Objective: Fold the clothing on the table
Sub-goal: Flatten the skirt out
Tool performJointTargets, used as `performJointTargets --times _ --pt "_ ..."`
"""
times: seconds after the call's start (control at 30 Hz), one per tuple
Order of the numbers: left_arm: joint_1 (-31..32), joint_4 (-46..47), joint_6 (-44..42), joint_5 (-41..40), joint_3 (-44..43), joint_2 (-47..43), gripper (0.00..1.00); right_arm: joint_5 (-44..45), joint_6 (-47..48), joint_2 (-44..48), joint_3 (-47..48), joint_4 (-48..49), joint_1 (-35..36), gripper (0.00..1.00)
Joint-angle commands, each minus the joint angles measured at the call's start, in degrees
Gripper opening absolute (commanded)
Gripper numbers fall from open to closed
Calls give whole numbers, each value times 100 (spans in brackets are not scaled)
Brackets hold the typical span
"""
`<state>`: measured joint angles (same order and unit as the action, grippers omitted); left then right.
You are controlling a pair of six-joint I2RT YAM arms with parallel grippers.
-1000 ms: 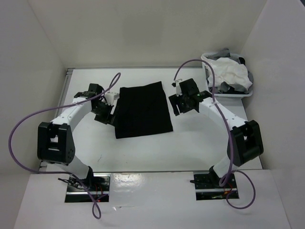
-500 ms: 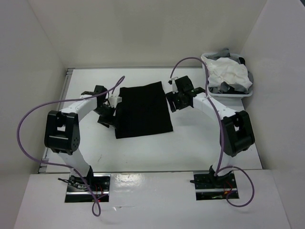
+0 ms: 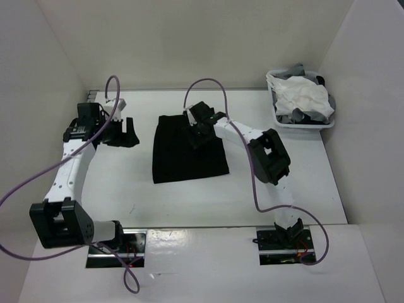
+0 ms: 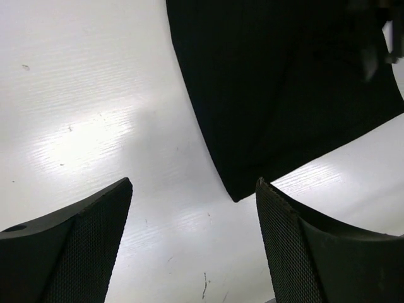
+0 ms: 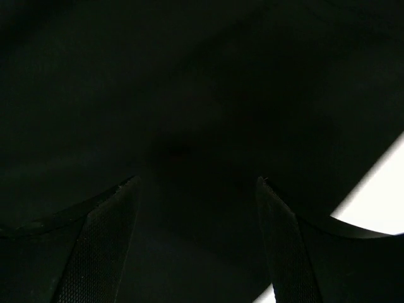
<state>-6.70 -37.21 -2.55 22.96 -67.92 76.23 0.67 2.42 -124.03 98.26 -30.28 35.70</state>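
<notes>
The black clothing (image 3: 189,154) lies flat as a folded rectangle in the middle of the white table (image 3: 265,189). My left gripper (image 3: 126,134) hovers over bare table to the left of it, apart from the fabric. In the left wrist view the gripper (image 4: 193,184) stands open with only table between its fingers, and a corner of the clothing (image 4: 278,88) lies ahead. My right gripper (image 3: 196,134) is over the upper middle of the clothing. The right wrist view shows the gripper (image 5: 197,181) open, with black clothing (image 5: 189,82) filling the gap.
A small white basket (image 3: 302,124) with a white garment (image 3: 304,95) and grey cloth stands at the back right corner. White walls close in the table on the left, back and right. A strip of table (image 5: 379,196) shows beside the right fingers.
The left arm has swung away from the clothing's left edge toward the left wall. The right gripper has moved left from the clothing's right edge to above its upper middle.
</notes>
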Motion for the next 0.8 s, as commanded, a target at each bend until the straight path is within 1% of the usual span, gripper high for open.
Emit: performJointTargets --times 0.0,0.07,0.1,0.23,0.4,0.47,0.57,0.77 --pt "-59 117 88 69 296 -449 86 65 48 -287 763 -118 -11 78" --pt "-60 302 88 16 498 -679 86 12 49 -455 992 -223 51 78" --pt "-60 302 27 15 499 -679 87 12 49 -534 1194 -328 173 78" --pt "-112 302 26 15 499 -557 87 65 49 -789 1363 -329 341 78" --pt "-112 302 26 77 499 -433 87 258 -12 -860 1748 -522 552 79" --pt "-112 302 26 77 499 -433 87 259 -13 -860 1828 -523 692 82" --pt "-112 302 -27 129 499 -486 87 363 -66 -930 1933 -523 824 83" --pt "-112 302 -27 130 499 -486 87 417 40 -1492 2426 -733 824 83"
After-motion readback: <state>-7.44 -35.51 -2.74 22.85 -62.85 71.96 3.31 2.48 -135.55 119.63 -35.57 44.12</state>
